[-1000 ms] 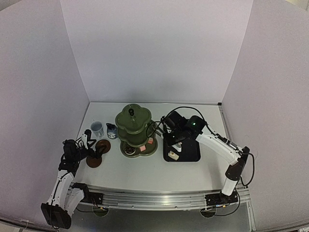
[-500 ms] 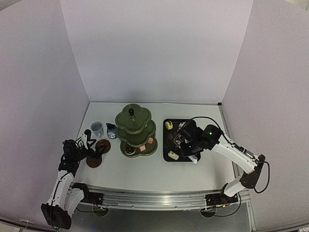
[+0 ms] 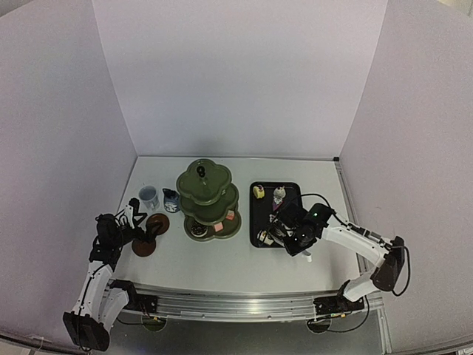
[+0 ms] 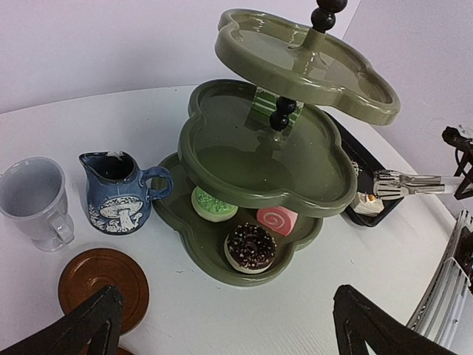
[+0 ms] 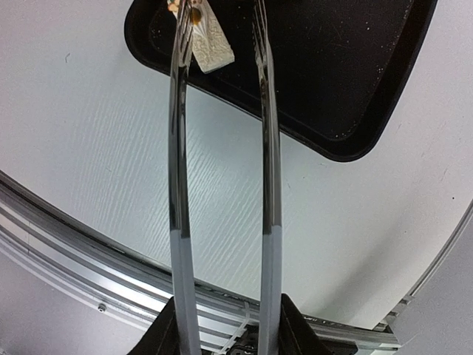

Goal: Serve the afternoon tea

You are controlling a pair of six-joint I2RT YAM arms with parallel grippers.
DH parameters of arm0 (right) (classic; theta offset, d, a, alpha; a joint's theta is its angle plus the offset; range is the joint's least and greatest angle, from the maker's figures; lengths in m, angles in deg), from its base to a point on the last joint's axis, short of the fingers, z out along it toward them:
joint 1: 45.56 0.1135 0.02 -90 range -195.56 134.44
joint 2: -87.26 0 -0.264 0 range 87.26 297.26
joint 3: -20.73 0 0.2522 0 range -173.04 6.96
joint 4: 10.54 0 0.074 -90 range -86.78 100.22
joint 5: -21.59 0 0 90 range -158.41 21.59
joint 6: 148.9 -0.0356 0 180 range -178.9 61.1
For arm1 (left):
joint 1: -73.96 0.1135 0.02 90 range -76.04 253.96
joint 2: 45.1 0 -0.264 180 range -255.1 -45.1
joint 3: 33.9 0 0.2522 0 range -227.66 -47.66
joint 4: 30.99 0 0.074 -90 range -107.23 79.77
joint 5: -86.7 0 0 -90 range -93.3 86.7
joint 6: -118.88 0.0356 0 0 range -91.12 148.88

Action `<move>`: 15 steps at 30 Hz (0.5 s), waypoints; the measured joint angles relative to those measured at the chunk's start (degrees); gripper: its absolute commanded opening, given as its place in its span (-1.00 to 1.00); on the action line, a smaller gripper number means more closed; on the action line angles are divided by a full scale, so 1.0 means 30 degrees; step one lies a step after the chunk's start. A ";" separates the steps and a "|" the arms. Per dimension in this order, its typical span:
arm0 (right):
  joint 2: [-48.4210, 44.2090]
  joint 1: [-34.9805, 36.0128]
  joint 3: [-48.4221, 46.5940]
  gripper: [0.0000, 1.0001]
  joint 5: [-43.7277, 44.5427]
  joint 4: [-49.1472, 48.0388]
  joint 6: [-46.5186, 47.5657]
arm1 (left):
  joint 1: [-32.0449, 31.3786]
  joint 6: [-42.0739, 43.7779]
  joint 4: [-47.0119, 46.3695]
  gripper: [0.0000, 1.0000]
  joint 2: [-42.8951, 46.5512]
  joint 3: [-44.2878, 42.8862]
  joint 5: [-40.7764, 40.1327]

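The dark green three-tier stand (image 3: 208, 198) stands mid-table, also in the left wrist view (image 4: 266, 159). Its bottom tier holds a green pastry (image 4: 214, 203), a pink swirl (image 4: 278, 220) and a chocolate donut (image 4: 250, 246). The pale blue cup (image 4: 33, 200), dark blue jug (image 4: 118, 192) and a brown saucer (image 4: 103, 279) are to its left. My left gripper (image 3: 139, 224) is open and empty by the two saucers (image 3: 157, 224). My right gripper (image 5: 225, 336) is shut on the metal tongs (image 5: 177, 185), whose open tips sit by a white pastry (image 5: 211, 41).
The black tray (image 3: 290, 194) lies right of the stand with several pastries on it, such as a yellow one (image 3: 259, 191). White walls enclose the table on three sides. A metal rail (image 3: 236, 302) runs along the near edge.
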 measured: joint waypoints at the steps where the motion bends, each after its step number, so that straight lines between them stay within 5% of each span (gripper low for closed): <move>1: -0.0035 -0.0108 0.0162 -0.24 -0.0030 -0.0053 0.0220 | 0.0000 0.0020 0.0006 0.99 0.0000 0.0000 0.0000; 15: -0.0781 -0.0734 0.0357 -0.26 -0.0697 -0.0855 0.2313 | 0.0000 0.0132 0.0000 0.99 -0.0016 0.0000 -0.0015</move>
